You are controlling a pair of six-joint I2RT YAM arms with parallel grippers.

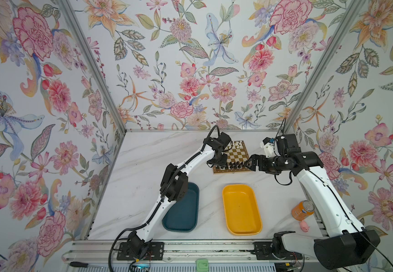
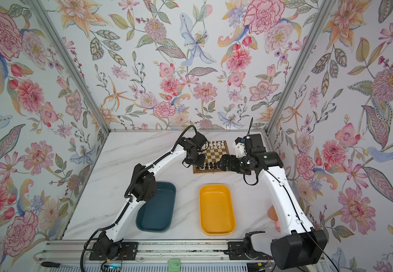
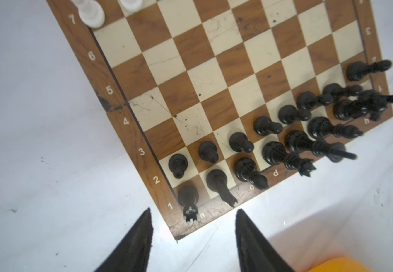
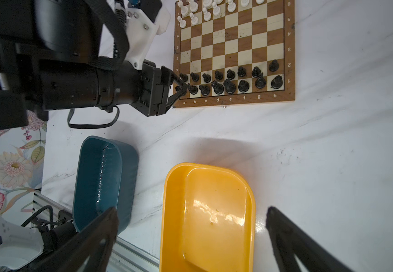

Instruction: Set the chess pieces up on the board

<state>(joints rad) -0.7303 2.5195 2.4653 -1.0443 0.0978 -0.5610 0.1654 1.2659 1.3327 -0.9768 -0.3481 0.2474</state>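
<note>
Down at the front edge, a metal rail (image 1: 190, 246) holds the feet of both arms. Next, on the white tabletop (image 1: 143, 176), come two trays: a teal tray (image 1: 186, 212) on the left and a yellow tray (image 1: 241, 209) on the right, near each other but not touching. Over to the right of the yellow one sits an orange can (image 1: 302, 210), and a pink toy pig (image 1: 304, 226) lies just beside it on the near side (it is a very little pig).

Farther back, the board (image 1: 235, 154) lies flat on the tabletop, and the chess pieces (image 1: 234, 165) stand on it. Black pieces (image 4: 229, 81) fill the two rows closest to the trays. The left tool (image 3: 193, 209) is down at the near left corner of the board. Its fingers (image 3: 139, 240) are apart, one on each side of the black corner piece (image 3: 187, 195), and neither one touches it. The right tool (image 4: 192, 208) hangs up in the air with its fingers spread wide, holding nothing; in both top views it shows by the near right corner of the board. White pieces (image 4: 209, 9) stand in the rows at the far end of the board, with the flowery back wall (image 1: 190, 70) behind them.
</note>
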